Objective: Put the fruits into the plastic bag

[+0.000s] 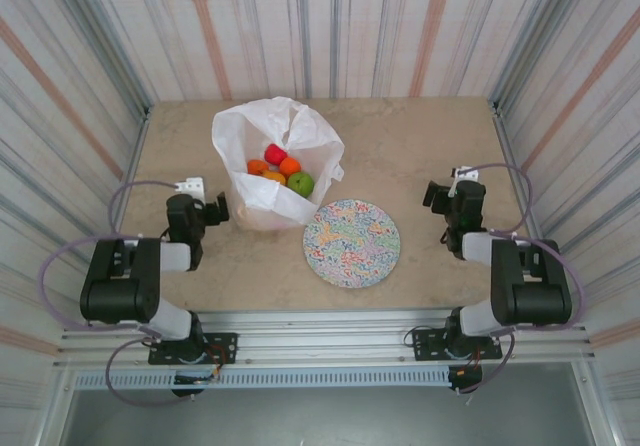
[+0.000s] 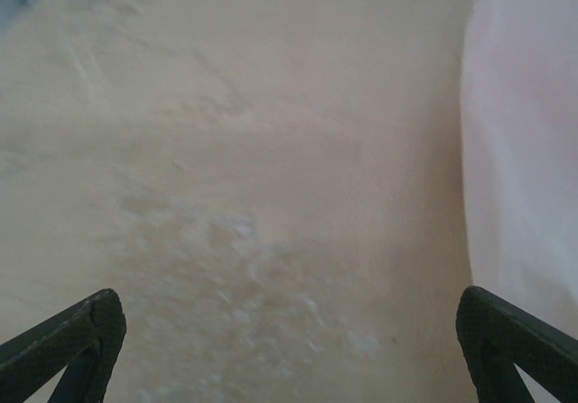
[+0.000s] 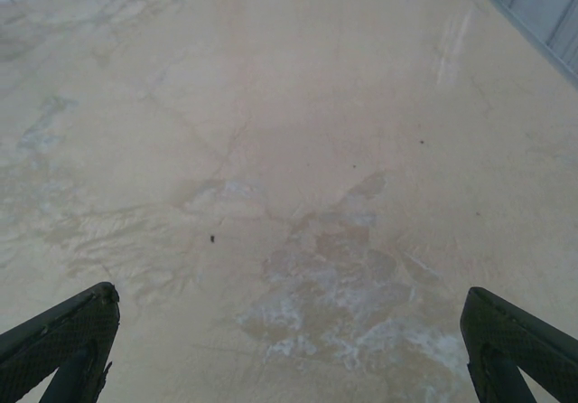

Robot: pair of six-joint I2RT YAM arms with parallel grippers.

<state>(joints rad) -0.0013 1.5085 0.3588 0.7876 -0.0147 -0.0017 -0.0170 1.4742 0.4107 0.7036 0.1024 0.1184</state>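
As far as you can read from the overhead view, the task looks essentially done: the fruits (image 1: 290,166) sit inside the plastic bag (image 1: 262,198), which stands open-mouthed left of centre on the table (image 1: 420,156). Count through the mouth: one red, two orange, one yellow-orange, one green; any lying deeper are hidden by the film. The plate (image 1: 351,243), just right of the bag and nearer, carries nothing, and you see no loose fruit on the tabletop. The left gripper (image 1: 216,209) hovers just beside the bag's left wall, jaws spread wide, holding nothing. The right gripper (image 1: 436,196) sits well apart to the right, jaws equally wide over bare table. Judgement: nothing left to load; at most, verify the count.
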